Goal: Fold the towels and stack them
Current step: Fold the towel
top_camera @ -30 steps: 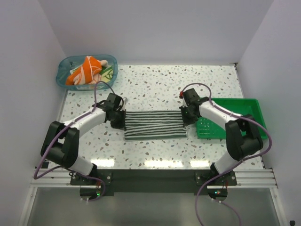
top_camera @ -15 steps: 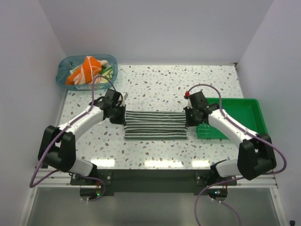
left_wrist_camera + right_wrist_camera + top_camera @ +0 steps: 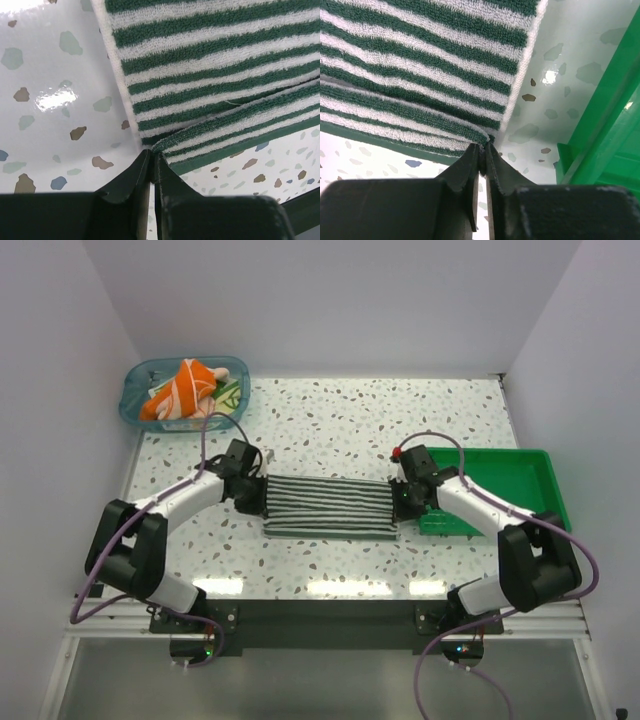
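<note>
At ends of striped towel (image 3: 330, 506), left fingers (image 3: 131, 176), right fingers (image 3: 461, 172) angled down, pinching corners

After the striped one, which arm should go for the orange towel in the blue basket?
Left. The left gripper sits at the striped towel's left end, nearest the blue basket holding the orange towel. The right gripper is across the towel, beside the green tray.
</note>
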### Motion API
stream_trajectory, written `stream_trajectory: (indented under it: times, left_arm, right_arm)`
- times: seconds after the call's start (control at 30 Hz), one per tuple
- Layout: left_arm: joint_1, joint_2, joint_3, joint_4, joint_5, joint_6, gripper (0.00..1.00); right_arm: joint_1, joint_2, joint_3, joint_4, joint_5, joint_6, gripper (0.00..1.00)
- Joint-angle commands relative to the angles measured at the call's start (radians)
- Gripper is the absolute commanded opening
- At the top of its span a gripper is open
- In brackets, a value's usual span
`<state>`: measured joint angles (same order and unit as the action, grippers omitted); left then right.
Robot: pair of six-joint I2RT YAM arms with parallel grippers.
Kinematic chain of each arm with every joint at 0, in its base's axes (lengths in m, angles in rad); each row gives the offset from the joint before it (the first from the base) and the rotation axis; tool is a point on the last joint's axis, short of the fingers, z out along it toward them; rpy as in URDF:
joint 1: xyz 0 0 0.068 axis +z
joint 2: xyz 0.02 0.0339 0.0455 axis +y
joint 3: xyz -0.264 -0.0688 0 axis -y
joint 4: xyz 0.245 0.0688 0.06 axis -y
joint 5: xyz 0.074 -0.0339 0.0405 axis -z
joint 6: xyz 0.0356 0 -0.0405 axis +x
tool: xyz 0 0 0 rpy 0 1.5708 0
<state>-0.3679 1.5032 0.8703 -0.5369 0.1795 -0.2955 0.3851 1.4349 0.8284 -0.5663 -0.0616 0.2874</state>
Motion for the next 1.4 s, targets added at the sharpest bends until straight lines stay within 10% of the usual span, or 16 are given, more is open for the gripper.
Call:
stream_trajectory:
  times: [0.0, 0.43, 0.73, 1.37]
  left_arm:
    - [0.007, -0.052, -0.031, 0.006, -0.029, 0.009, 0.13]
    - [0.003, -0.36, -0.085, -0.029, 0.052, -0.146, 0.76]
    - [-0.081, -0.261, 0.039, 0.041, 0.083, -0.197, 0.65]
    - [-0.131, -0.095, -0.251, 0.155, -0.093, -0.313, 0.3]
  right_arm:
    - [-0.008, -0.033, -0.018, -0.014, 0.023, 0.004, 0.13]
    - [0.014, -0.327, -0.066, -0.156, -0.119, 0.055, 0.43]
    - [0.017, -0.311, 0.022, -0.031, -0.104, 0.125, 0.42]
    - [0.026, -0.182, -0.247, 0.14, -0.018, 0.196, 0.36]
